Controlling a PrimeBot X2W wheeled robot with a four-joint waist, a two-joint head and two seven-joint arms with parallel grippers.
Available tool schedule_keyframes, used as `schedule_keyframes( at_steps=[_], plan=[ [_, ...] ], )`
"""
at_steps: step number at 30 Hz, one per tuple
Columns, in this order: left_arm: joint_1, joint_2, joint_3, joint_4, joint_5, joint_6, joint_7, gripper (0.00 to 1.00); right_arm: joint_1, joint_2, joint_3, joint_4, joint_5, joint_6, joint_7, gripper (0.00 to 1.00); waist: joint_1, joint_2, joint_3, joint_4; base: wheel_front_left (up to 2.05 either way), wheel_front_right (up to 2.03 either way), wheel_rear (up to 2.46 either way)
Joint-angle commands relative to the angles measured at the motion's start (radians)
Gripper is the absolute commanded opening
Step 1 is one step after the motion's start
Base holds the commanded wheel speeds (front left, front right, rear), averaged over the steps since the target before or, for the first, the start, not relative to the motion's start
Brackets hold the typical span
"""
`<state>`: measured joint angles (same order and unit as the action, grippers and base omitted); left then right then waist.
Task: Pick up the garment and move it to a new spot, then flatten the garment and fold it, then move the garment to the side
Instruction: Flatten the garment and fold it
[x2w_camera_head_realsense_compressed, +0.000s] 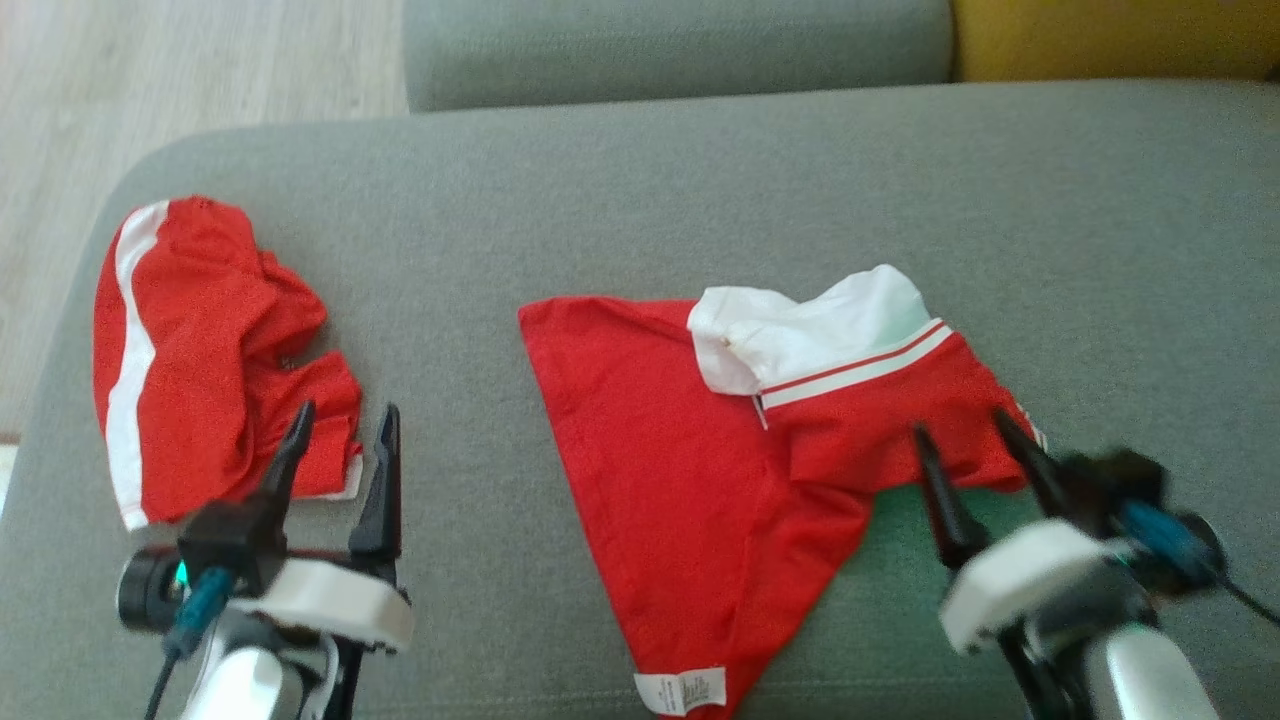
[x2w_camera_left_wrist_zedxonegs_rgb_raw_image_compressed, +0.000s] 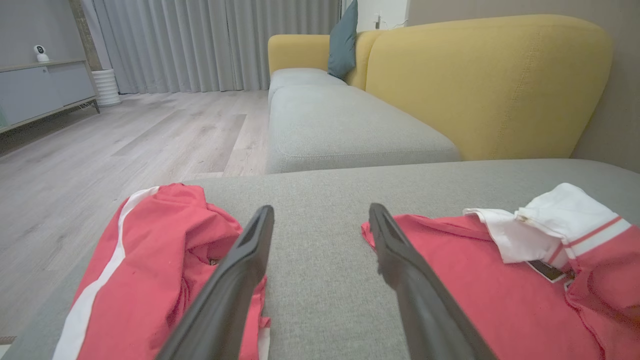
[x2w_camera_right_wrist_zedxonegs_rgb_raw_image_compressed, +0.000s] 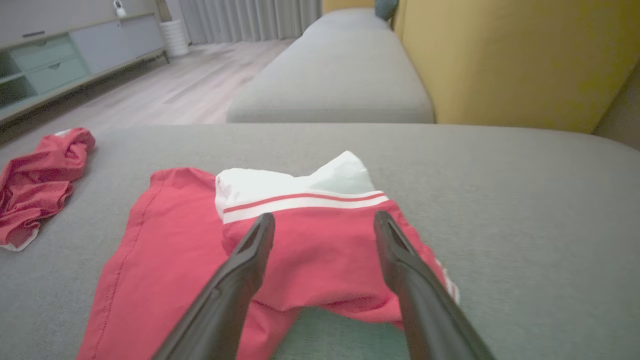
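On the grey cushion (x2w_camera_head_realsense_compressed: 700, 180), near the centre of the head view, I see the red shirt (x2w_camera_head_realsense_compressed: 660, 430) lying rumpled, its white part bunched toward 1 o'clock. My right pincer (x2w_camera_head_realsense_compressed: 960, 422), at 4 o'clock, is spread, tips over the shirt's red fold; contact I cannot tell. My left pincer (x2w_camera_head_realsense_compressed: 347, 410), at 8 o'clock, is spread, holding nothing, at the edge of red shorts (x2w_camera_head_realsense_compressed: 200, 350).
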<state>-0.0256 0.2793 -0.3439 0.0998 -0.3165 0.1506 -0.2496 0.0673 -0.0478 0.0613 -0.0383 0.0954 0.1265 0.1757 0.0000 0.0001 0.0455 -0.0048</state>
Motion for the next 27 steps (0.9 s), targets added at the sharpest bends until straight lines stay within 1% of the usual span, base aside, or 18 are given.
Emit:
schedule_keyframes(
  at_steps=[1, 4, 8, 13, 17, 20, 21, 22, 23, 27],
  plan=[
    [-0.074, 0.019, 0.043, -0.04, 0.009, 0.004, -0.012, 1.0, -0.09, -0.017, 0.045, -0.025, -0.001, 0.004, 0.021, 1.0, 0.0, -0.0001, 0.021, 0.011, 0.0, 0.0, 0.0],
    [-0.099, 0.011, 0.038, -0.044, 0.016, 0.002, -0.012, 1.0, -0.182, -0.038, 0.119, 0.027, 0.009, 0.004, 0.086, 1.0, 0.0, -0.0001, 0.049, 0.031, 0.0, 0.0, 0.0],
    [-0.132, -0.005, 0.033, -0.041, 0.022, -0.004, -0.012, 1.0, -0.309, -0.062, 0.21, 0.125, 0.015, 0.004, 0.166, 1.0, 0.0, -0.0001, 0.083, 0.061, 0.0, 0.0, 0.0],
    [-0.165, -0.024, 0.027, -0.03, 0.033, -0.018, -0.012, 1.0, -0.449, -0.086, 0.309, 0.254, -0.007, 0.004, 0.227, 1.0, 0.0, -0.0001, 0.114, 0.094, 0.0, 0.0, 0.0],
    [-0.178, -0.039, 0.027, -0.02, 0.04, -0.026, -0.012, 1.0, -0.526, -0.1, 0.341, 0.349, -0.057, 0.004, 0.267, 1.0, 0.0, -0.0001, 0.128, 0.107, 0.0, 0.0, 0.0],
    [-0.187, -0.048, 0.034, -0.014, 0.048, -0.031, -0.012, 1.0, -0.569, -0.095, 0.362, 0.42, -0.076, 0.004, 0.298, 1.0, 0.0, -0.0001, 0.136, 0.108, 0.0, 0.0, 0.0],
    [-0.189, -0.05, 0.036, -0.012, 0.05, -0.032, -0.012, 1.0, -0.575, -0.094, 0.363, 0.435, -0.077, 0.004, 0.306, 0.57, 0.0, -0.0001, 0.137, 0.107, 0.0, 0.0, 0.0],
    [-0.191, -0.052, 0.038, -0.011, 0.052, -0.034, -0.012, 1.0, -0.58, -0.092, 0.362, 0.443, -0.076, 0.004, 0.306, 0.17, 0.0, -0.0001, 0.138, 0.106, 0.0, 0.0, 0.0],
    [-0.192, -0.054, 0.04, -0.009, 0.054, -0.035, -0.012, 1.0, -0.582, -0.09, 0.356, 0.449, -0.073, 0.004, 0.302, 0.0, 0.0, -0.0001, 0.137, 0.105, 0.0, 0.0, 0.0],
    [-0.192, -0.06, 0.047, -0.006, 0.061, -0.041, -0.012, 1.0, -0.549, -0.078, 0.287, 0.43, -0.054, 0.004, 0.263, 0.0, 0.0, -0.0001, 0.132, 0.099, 0.0, 0.0, 0.0]
  ],
)
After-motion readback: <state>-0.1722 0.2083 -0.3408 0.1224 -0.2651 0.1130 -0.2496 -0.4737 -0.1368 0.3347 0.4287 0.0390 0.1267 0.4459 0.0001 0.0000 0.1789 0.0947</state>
